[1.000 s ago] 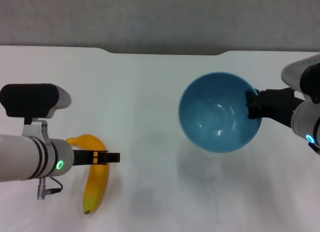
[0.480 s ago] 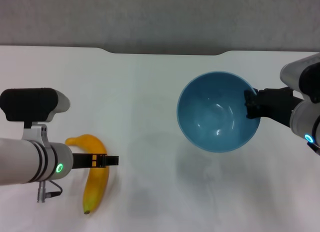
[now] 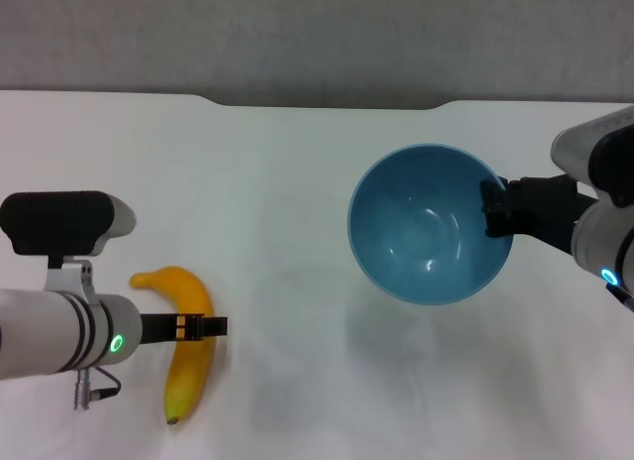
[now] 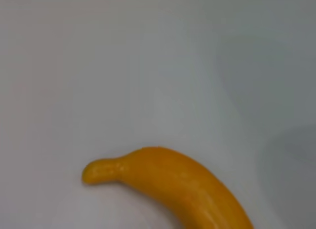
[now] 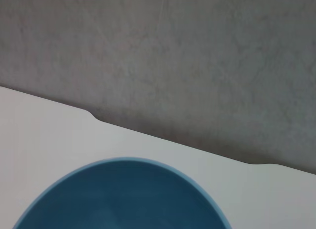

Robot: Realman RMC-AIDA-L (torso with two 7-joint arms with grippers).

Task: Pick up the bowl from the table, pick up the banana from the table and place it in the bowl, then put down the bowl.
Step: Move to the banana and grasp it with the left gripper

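Your right gripper [image 3: 492, 210] is clamped on the right-hand rim of the bowl [image 3: 426, 227], holding it raised above the table [image 3: 297, 182]; a soft shadow on the white surface beneath it suggests the bowl is clear of the top. The bowl sits tilted toward the camera in the head view, its glossy blue inside bare, with nothing in it. The right wrist view shows only the far arc of the bowl's rim [image 5: 123, 162] against the table's notched back edge.

On your left side, the left gripper [image 3: 198, 327] sits over the middle of the banana [image 3: 188, 366], its dark fingers crossing the fruit. Those fingers are spread, but you cannot tell from these views whether they touch the peel. The banana lies flat on the table near the front-left, stem end pointing left and away, dark tip toward the near edge, well apart from the bowl. The left wrist view shows the banana's stubby stem [image 4: 98, 171] and upper curve resting on white.

By the look of it, step 1 of 3 is done: the bowl is picked up. Left for you are grasping and lifting the banana, carrying it across into the bowl, and then setting the bowl down.
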